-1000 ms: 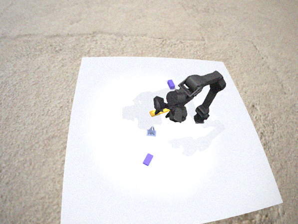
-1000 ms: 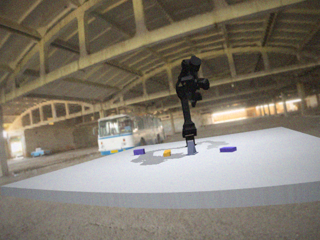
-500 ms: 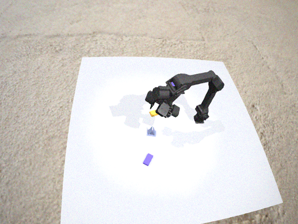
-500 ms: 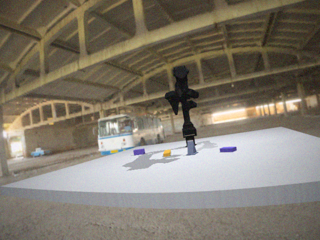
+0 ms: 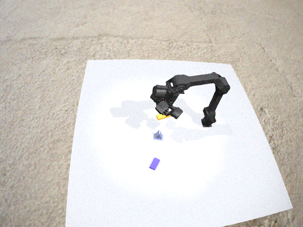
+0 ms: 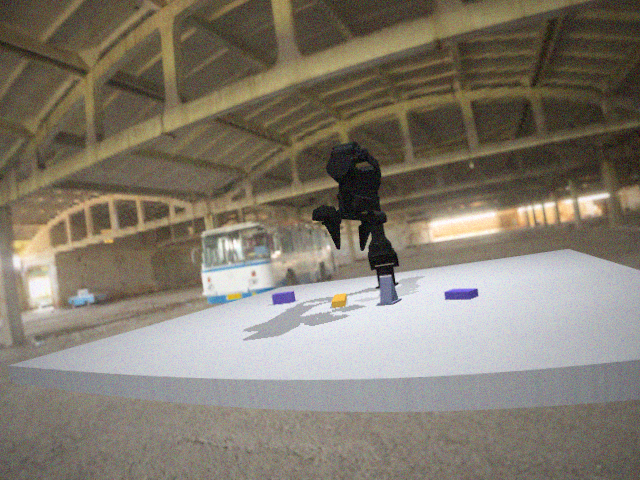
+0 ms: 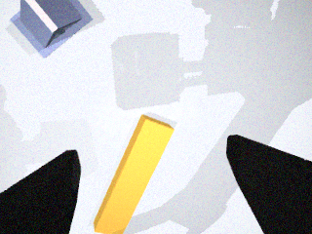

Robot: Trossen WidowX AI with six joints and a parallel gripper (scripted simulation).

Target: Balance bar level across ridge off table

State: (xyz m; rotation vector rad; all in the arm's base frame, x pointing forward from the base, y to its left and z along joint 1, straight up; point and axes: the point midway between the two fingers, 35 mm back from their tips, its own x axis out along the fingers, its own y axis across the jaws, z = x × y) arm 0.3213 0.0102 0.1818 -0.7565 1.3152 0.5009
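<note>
The table (image 5: 115, 199) carries everything. In the top view the arm (image 5: 195, 81) hides part of the bar (image 7: 135, 175). The gripper (image 7: 152, 211) hangs above with fingers apart, holding nothing. In the wrist view the bar lies flat on the table between the fingers, running from 7 to 1 o'clock. The ridge (image 7: 50, 18) sits at 11 o'clock, well apart.

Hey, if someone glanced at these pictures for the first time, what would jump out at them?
The black arm arching over the white table, with its open gripper hanging just above the yellow bar, which lies flat between the fingers without being touched. Close by stands the grey-blue ridge, and a purple block lies beyond it.
</note>
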